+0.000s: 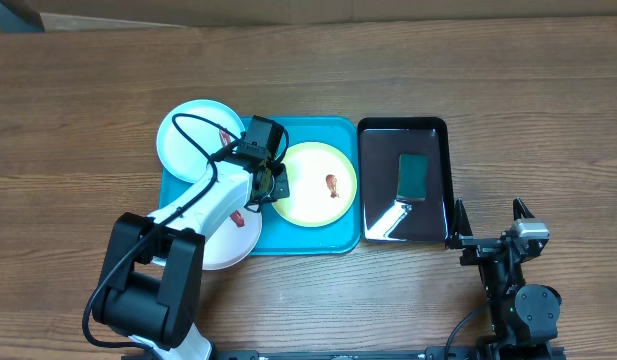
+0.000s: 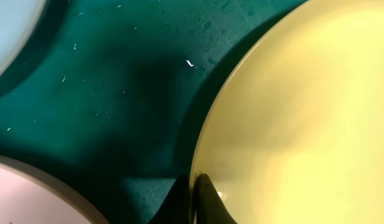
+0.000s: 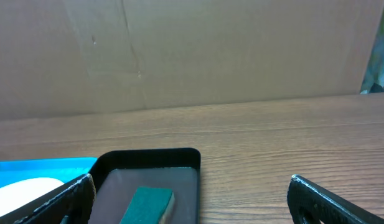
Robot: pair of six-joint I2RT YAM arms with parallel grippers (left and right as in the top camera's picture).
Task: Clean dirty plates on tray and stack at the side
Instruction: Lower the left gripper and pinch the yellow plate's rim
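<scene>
The turquoise tray (image 1: 308, 238) lies near the middle of the wooden counter (image 1: 88, 100), its long side running left to right. The yellow-green plate (image 1: 308, 165) sits flat in the tray's right half, with one red-brown food bit (image 1: 332, 186) right of its centre. The left pincer (image 1: 272, 184) is down at this plate's left edge. In the left wrist view its dark fingertips (image 2: 211, 202) straddle the rim, one on the tray side and one on the plate's inner face. They press against the rim with no gap showing, so the left pincer is clenched on the yellow-green plate. The pale blue plate (image 1: 200, 113) rests over the tray's far left corner, partly out over the counter, with a small red bit near its right edge and the arm's black cable crossing above it. The white plate (image 1: 240, 245) lies over the tray's near left corner, partly hidden by the left arm, with a reddish bit just beside that arm. The three plates lie apart from each other. Just right of the turquoise tray sits a glossy black tray (image 1: 380, 140) holding a green sponge (image 1: 413, 175). The right pincer (image 1: 490, 215) is over bare counter near the black tray's near right corner, its fingers spread wide, released and holding nothing. Its wrist view looks across the black tray toward a brown cardboard wall (image 3: 241, 50).
</scene>
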